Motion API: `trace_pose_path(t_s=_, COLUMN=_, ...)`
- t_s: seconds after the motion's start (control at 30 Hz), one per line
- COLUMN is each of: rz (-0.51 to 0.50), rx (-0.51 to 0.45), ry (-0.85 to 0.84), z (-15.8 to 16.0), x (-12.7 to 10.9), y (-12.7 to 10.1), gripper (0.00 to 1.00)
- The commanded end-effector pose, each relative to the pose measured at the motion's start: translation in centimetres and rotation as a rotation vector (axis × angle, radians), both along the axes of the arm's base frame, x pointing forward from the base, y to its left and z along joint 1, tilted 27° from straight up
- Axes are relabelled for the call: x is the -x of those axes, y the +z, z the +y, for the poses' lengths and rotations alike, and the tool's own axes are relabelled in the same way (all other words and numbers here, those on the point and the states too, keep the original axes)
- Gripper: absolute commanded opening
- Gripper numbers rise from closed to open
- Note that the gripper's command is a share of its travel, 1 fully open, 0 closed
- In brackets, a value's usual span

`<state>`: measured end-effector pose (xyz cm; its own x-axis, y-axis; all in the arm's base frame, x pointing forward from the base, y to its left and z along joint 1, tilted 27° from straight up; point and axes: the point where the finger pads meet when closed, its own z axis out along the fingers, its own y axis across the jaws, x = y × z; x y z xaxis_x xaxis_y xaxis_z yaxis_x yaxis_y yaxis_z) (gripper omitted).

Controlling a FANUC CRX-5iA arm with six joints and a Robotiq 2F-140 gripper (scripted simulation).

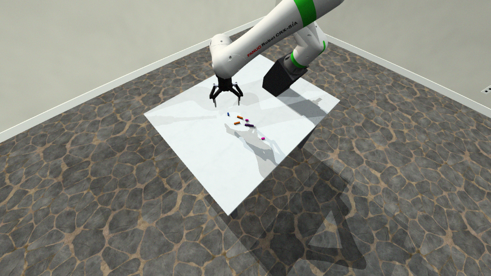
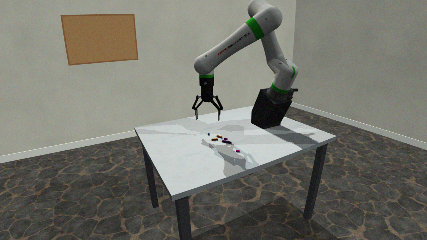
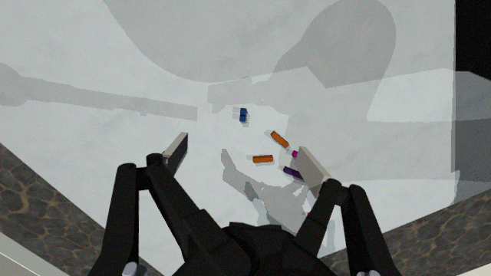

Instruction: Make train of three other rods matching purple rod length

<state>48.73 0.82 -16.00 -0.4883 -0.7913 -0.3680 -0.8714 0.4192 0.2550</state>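
The gripper hangs above the surface with its fingers spread as wide as they go and nothing between them. Below it on the white tabletop lie two small blue rods, end to end in one short line (only the wrist view shows the dark seam between them; the top and exterior views give a single blue speck). Next come two orange rods, one slanting, the other near it, and beyond them the purple rod, with a magenta rod near it. A second magenta rod lies farther off by itself; in the wrist view a finger linkage hides all but a sliver of it, and a finger pad cuts across the purple rod and the first magenta one. No orange rod is joined to the blue pair. Overlapping grey shadows cross the tabletop, blurring some outlines. Around it spreads a brown-veined stone floor, under pale walls. Only the exterior view shows the corkboard; the wall socket, cut off by the frame edge, appears in the top view alone.
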Motion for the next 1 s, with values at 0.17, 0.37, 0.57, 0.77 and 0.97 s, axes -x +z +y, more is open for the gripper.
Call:
trace_pose_path(t_s=0.17, rz=-0.094, rx=-0.010, ry=0.188, z=1.4, x=1.1, y=0.2, gripper=1.00)
trace_pose_path(t_s=0.37, rz=-0.191, rx=-0.021, ry=0.383, z=2.7, x=2.3, y=0.5, gripper=1.00)
trace_pose_path(t_s=0.57, rz=-0.281, rx=-0.030, ry=0.564, z=3.9, x=3.5, y=0.6, gripper=1.00)
trace_pose_path(t_s=0.77, rz=-0.381, rx=-0.040, ry=0.765, z=5.2, x=4.8, y=0.8, gripper=1.00)
trace_pose_path(t_s=0.97, rz=-0.455, rx=-0.048, ry=0.915, z=6.0, x=5.9, y=1.0, gripper=1.00)
